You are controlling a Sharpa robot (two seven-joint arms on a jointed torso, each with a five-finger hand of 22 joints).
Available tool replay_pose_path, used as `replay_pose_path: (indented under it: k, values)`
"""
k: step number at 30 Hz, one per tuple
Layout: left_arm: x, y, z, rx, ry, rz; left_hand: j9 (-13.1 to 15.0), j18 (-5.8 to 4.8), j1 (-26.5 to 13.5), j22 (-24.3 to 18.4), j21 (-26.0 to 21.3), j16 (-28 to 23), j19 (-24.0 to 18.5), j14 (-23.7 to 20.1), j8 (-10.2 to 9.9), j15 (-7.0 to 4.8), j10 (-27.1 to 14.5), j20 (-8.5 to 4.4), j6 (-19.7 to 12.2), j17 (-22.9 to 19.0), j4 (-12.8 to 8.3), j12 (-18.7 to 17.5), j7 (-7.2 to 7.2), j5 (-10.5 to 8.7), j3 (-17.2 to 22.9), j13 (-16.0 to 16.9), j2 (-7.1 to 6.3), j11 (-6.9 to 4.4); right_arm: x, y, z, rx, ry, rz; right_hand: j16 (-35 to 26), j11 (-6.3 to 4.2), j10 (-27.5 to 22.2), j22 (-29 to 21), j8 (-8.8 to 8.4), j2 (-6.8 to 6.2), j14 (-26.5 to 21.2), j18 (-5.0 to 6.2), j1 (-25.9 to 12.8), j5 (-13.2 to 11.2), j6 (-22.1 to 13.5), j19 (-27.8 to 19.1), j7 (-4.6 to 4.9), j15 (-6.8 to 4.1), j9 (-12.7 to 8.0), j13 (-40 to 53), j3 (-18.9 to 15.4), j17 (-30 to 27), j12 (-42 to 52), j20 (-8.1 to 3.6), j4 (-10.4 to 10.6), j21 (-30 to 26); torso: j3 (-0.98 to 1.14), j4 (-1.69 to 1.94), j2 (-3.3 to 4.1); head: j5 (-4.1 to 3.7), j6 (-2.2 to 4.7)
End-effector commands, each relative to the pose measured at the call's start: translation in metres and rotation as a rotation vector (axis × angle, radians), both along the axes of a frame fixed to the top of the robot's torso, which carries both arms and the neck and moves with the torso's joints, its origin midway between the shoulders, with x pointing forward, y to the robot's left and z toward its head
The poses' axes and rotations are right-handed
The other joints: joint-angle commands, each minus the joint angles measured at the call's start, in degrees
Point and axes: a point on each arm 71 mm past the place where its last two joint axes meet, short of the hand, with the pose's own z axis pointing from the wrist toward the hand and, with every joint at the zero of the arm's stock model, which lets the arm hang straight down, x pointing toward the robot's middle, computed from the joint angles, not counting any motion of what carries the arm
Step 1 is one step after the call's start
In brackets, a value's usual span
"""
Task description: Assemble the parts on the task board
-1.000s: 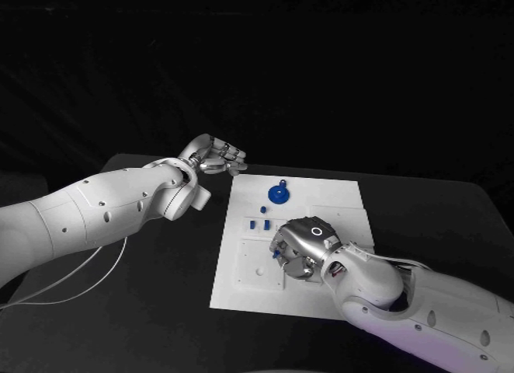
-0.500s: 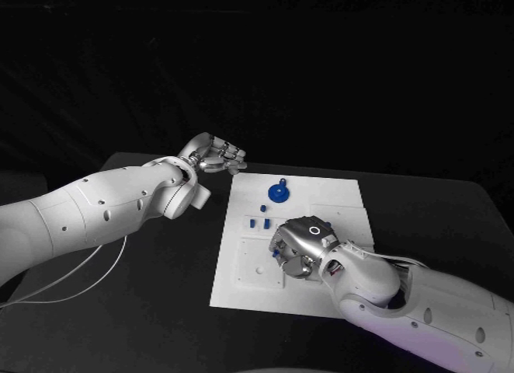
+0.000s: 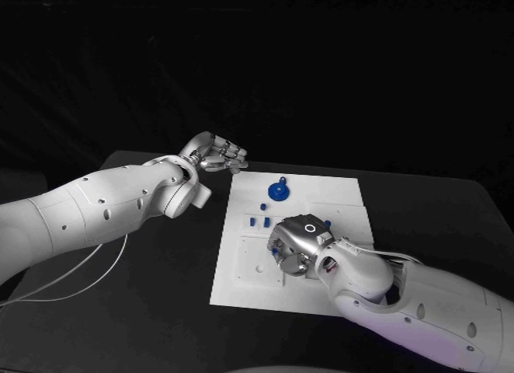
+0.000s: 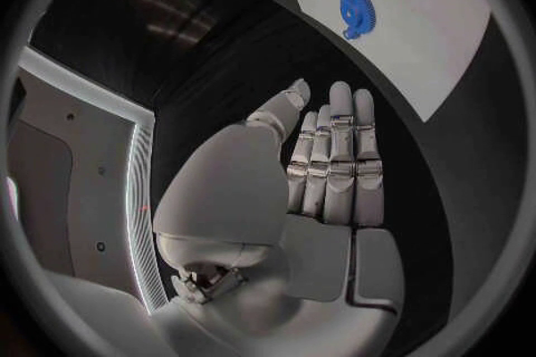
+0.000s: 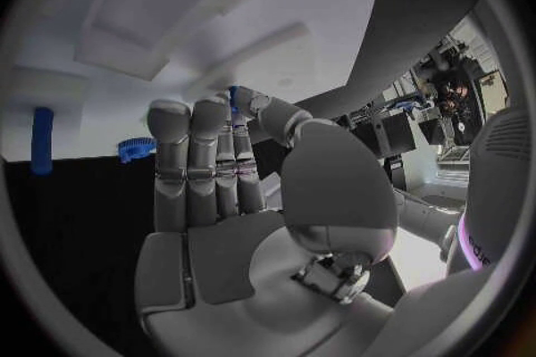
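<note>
The white task board (image 3: 328, 194) lies mid-table. On its far half lies a blue gear (image 3: 279, 193), with small blue pegs (image 3: 261, 224) nearer me. My right hand (image 3: 300, 245) hovers low over the board's near half, fingers pointing down at a recessed white block (image 3: 261, 264). In the right wrist view the thumb and a finger pinch a small blue part (image 5: 233, 95); the gear (image 5: 137, 149) and a peg (image 5: 43, 140) show beyond. My left hand (image 3: 216, 155) hangs off the board's far left corner, and the left wrist view shows its fingers (image 4: 335, 161) straight and empty.
The black table (image 3: 436, 210) runs wide on both sides of the board. My left forearm (image 3: 112, 202) crosses the table's left part. A thin white cable (image 3: 84, 284) loops below it.
My right hand has shifted slightly left over the board's near half, still pinching the small blue part. The left hand has stayed put.
</note>
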Motion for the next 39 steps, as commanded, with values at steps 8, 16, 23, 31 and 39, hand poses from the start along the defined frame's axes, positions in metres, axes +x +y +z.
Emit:
replay_pose_path:
  k: [8,16,23,31,39]
  values:
    - [0.000,-0.002,0.001,0.002,0.001,-0.015,0.0,-0.88,0.0,-0.3,0.0,-0.3,0.2,0.1,0.0,0.05,-0.1,0.21,-0.3,0.1,0.2,0.1,0.41,0.20,0.0,0.0,0.58,-0.01,0.000,-0.003,-0.006,0.038,0.048,-0.047,-0.3,1.18,-5.2,0.1,0.07,-1.55,0.3,1.45,0.8,-6.2,-5.6,1.1,0.44,0.86,-1.6,-0.6,-11.0,-0.9,0.1,0.98,1.6,-1.1,0.03,-0.04,-0.01,-0.10,0.12]
    - [0.000,-0.001,0.001,0.004,0.001,-0.010,0.0,-0.89,0.1,-0.3,0.0,-0.4,0.2,0.1,0.0,0.05,-0.1,0.21,-0.3,0.1,0.2,0.1,0.41,0.25,0.1,0.0,0.60,-0.01,0.000,-0.010,-0.001,0.130,0.041,-0.083,-0.6,2.19,-8.5,-1.1,0.19,-4.05,0.4,2.27,1.3,-7.0,-9.9,1.8,-0.66,1.53,-1.6,-0.4,-15.4,-2.1,0.2,1.79,4.3,-4.6,0.10,-0.10,0.01,-0.27,0.25]
    - [0.000,0.001,0.000,0.006,0.002,-0.007,0.0,-0.88,0.1,-0.3,0.0,-0.3,0.2,0.1,0.0,0.04,-0.1,0.19,-0.3,0.2,0.2,0.1,0.42,0.25,0.1,0.0,0.60,0.00,-0.003,-0.019,0.008,0.173,0.026,-0.099,-0.3,2.11,-8.1,-0.7,0.16,-4.33,0.5,2.39,2.0,-6.9,-10.4,2.3,-0.60,1.45,-1.6,-0.4,-16.9,-2.5,0.2,1.77,4.8,-4.9,0.07,-0.11,-0.02,-0.57,0.45]
    - [0.001,0.003,0.000,0.007,0.003,-0.002,0.0,-0.88,0.1,-0.3,0.0,-0.3,0.2,0.1,0.0,0.04,-0.1,0.19,-0.3,0.2,0.2,0.1,0.42,0.25,0.1,0.0,0.60,0.00,0.004,-0.034,0.029,0.204,0.037,-0.131,0.0,1.89,-7.4,0.0,0.15,-4.18,0.5,2.04,2.2,-6.7,-9.8,2.5,-0.22,1.34,-1.5,-0.4,-17.2,-2.5,0.1,1.66,5.0,-4.8,0.13,-0.11,-0.03,-1.06,0.73]
    - [0.001,0.008,0.000,-0.009,0.009,0.008,0.0,-0.87,0.1,-0.2,0.0,-0.3,0.2,0.1,0.0,0.03,0.0,0.18,-0.3,0.2,0.2,0.1,0.42,0.22,0.1,0.0,0.52,-0.03,0.034,-0.077,0.051,0.203,0.117,-0.247,0.2,2.26,-8.6,0.7,0.17,-5.09,0.3,1.88,1.6,-3.0,-10.7,2.5,-0.74,1.50,-1.7,-0.5,-18.4,-2.6,0.2,1.56,5.5,-5.5,0.10,-0.15,-0.04,-1.88,1.13]
